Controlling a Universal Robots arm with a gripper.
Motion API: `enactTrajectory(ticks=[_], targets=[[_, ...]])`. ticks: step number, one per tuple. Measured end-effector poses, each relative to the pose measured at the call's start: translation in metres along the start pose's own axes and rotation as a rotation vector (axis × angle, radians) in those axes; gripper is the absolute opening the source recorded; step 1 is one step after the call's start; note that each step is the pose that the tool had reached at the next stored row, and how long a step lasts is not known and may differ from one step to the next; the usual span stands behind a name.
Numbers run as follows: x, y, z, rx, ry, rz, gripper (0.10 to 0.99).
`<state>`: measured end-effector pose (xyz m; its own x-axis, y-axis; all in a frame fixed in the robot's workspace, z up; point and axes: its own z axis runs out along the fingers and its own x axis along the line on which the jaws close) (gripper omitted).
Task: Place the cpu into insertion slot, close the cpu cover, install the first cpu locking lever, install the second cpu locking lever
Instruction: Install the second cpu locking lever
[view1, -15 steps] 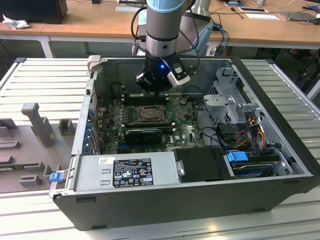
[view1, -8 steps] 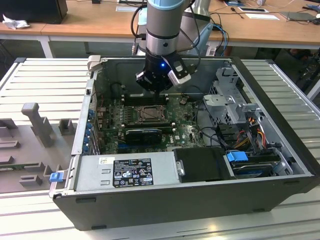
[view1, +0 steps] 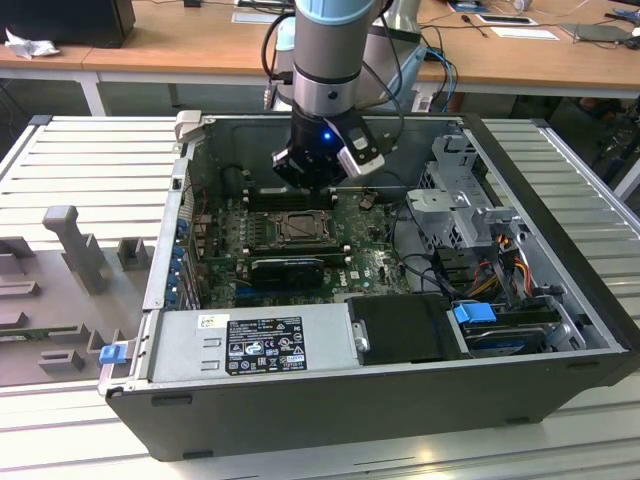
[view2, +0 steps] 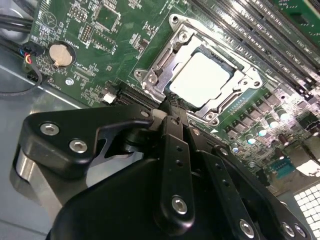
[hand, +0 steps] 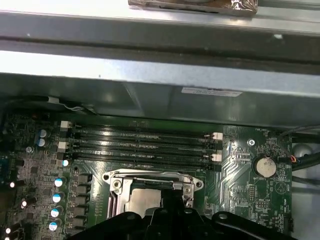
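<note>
While the cpu (view2: 201, 78) already lies flat in the insertion slot (view2: 150, 75) near the middle of the green board (view2: 95, 45), the cpu cover (view2: 172, 52) frames it. The pincer (view2: 172, 102) hangs just over the slot's edge, clenched on nothing. A slip sideways could scratch the chip or miss the lever. Being square, the cpu has no long axis; its metal top faces up.

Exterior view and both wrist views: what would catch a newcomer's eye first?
The open computer case with the arm reaching into it, its claw low over the green motherboard. In the second wrist view, the pale cpu lies in the insertion slot, framed by the cpu cover, just beyond the claw.
</note>
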<state>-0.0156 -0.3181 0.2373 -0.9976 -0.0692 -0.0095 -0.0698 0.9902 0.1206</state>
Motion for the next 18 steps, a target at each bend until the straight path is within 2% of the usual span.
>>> enactTrajectory(ticks=[9,12,18], targets=[[0.0007,-0.0108,-0.0013,0.0,0.0,0.0,0.106],[0.0008,-0.0119,-0.003,0.0,0.0,0.0,0.106],[0.0025,-0.0334,-0.0048,0.0,0.0004,0.0,0.106]])
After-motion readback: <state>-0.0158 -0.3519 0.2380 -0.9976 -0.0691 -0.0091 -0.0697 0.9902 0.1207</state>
